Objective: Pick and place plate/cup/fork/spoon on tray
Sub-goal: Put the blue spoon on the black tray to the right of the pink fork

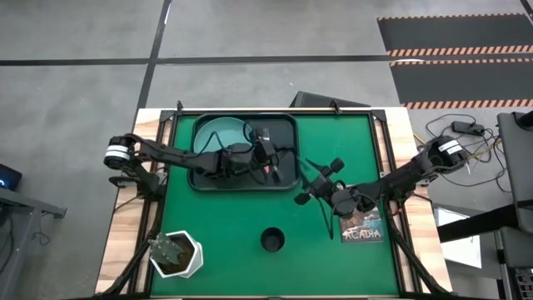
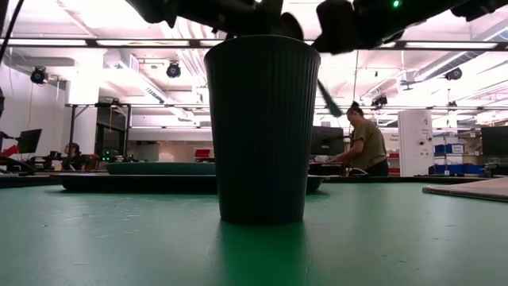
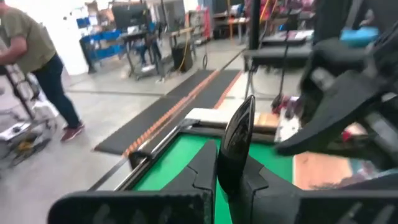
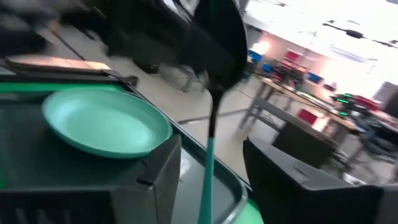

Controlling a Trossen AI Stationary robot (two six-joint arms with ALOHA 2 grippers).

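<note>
I see the plate (image 1: 223,137) already in the tray (image 1: 204,179). Right gripper (image 1: 306,195), beside the tray, jaws letting go of the spoon (image 4: 211,137). Left gripper (image 1: 268,163), above the tray, jaws clenched on the spoon (image 3: 239,140). The cup (image 1: 272,240) waits on the worktop.

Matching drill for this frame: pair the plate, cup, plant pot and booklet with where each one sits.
Things:
1. plate
2. cup
3. plant pot
4. booklet

Places:
a. near a table corner on the left arm's side
b. inside the tray
c. flat by the mat's edge, partly under the right arm
d. upright on the green mat, apart from the tray

Pairs: 1-b, 2-d, 3-a, 4-c
</note>
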